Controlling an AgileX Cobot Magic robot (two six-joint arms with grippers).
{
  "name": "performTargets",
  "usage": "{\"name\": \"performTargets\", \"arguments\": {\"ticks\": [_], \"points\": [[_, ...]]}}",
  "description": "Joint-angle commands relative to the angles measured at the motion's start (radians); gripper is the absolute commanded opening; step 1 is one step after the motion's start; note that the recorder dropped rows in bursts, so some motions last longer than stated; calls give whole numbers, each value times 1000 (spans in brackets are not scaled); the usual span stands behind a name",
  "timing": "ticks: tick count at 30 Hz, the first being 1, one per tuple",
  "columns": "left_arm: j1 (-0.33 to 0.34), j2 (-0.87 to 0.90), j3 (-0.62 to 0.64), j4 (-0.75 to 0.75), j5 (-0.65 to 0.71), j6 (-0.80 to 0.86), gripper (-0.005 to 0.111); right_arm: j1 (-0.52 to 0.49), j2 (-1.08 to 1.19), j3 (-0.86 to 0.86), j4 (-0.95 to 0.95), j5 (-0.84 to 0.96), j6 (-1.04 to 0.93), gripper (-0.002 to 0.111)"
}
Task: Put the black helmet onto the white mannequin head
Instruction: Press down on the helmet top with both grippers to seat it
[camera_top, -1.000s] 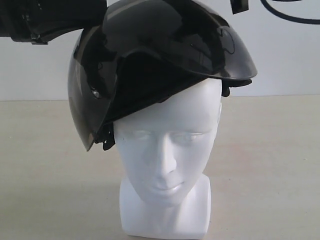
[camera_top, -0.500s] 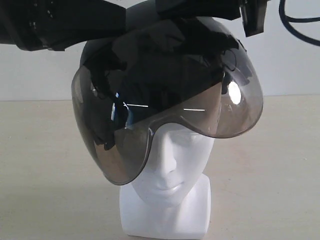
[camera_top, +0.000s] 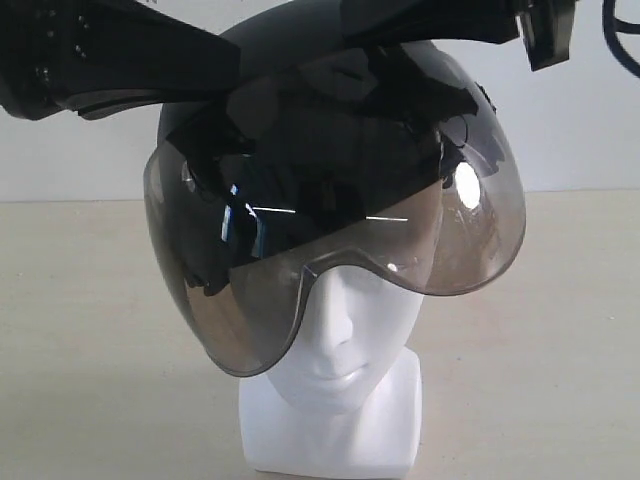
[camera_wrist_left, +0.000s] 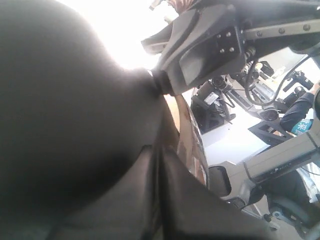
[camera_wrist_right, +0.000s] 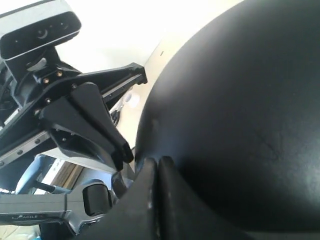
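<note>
The black helmet (camera_top: 285, 45) sits on top of the white mannequin head (camera_top: 340, 360). Its smoky visor (camera_top: 330, 240) hangs down over the eyes, tilted lower on the left. My left gripper (camera_top: 236, 72) comes in from the upper left, shut, with its tips against the shell. My right gripper (camera_top: 347, 20) comes in from the upper right, also shut, resting on the crown. In the left wrist view the closed left gripper (camera_wrist_left: 161, 150) lies along the helmet (camera_wrist_left: 65, 110). In the right wrist view the closed right gripper (camera_wrist_right: 158, 162) touches the helmet (camera_wrist_right: 240, 115).
The head stands on its blocky neck base (camera_top: 330, 435) on a beige table (camera_top: 90, 340) before a white wall (camera_top: 570, 130). Each wrist view shows the other arm close by across the helmet's crown.
A second ago the helmet sat tipped back with the forehead and face bare. It has tipped forward and down, the visor now covers the upper face, and both arms have come onto the crown.
</note>
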Motion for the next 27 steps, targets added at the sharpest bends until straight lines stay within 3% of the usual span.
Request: {"name": "performTargets", "arguments": {"ticks": [1,27], "points": [[-4,-24,20,4,10,-8,4,1,-11,11,-94,42,30,0],[-4,-26,22,4,10,-8,4,1,-71,119,-166,42,33,0]]}}
